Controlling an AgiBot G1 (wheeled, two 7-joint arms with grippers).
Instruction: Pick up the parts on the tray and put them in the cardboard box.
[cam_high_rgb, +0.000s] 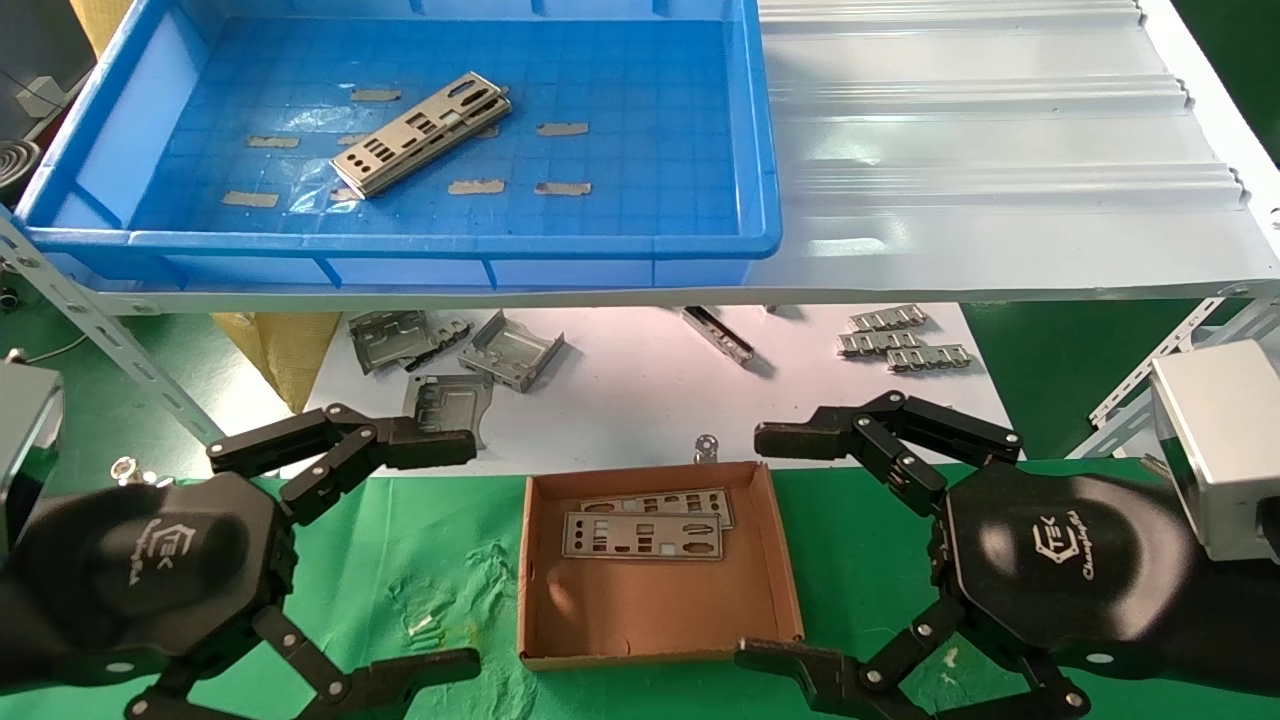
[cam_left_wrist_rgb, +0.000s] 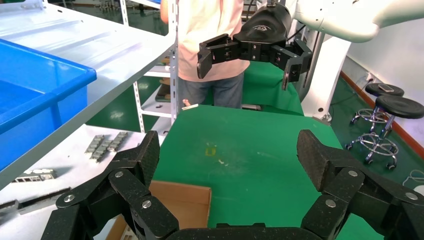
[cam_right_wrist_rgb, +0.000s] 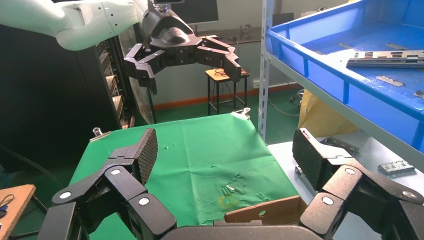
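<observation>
A silver punched plate (cam_high_rgb: 420, 133) lies on the gridded floor of the blue tray (cam_high_rgb: 400, 243) on the shelf; it also shows in the right wrist view (cam_right_wrist_rgb: 385, 57). Two more plates (cam_high_rgb: 645, 535) lie flat in the cardboard box (cam_high_rgb: 655, 610) on the green cloth. My left gripper (cam_high_rgb: 472, 555) hovers open and empty just left of the box. My right gripper (cam_high_rgb: 750, 548) hovers open and empty at the box's right side. In the wrist views the left gripper (cam_left_wrist_rgb: 231, 155) and the right gripper (cam_right_wrist_rgb: 225, 150) each show wide jaws with nothing between them.
Bent grey brackets (cam_high_rgb: 510, 350) and toothed strips (cam_high_rgb: 905, 345) lie on the white sheet under the shelf (cam_high_rgb: 1000, 150). A person (cam_left_wrist_rgb: 210, 40) stands beyond the table, with stools (cam_left_wrist_rgb: 395, 105) at the side.
</observation>
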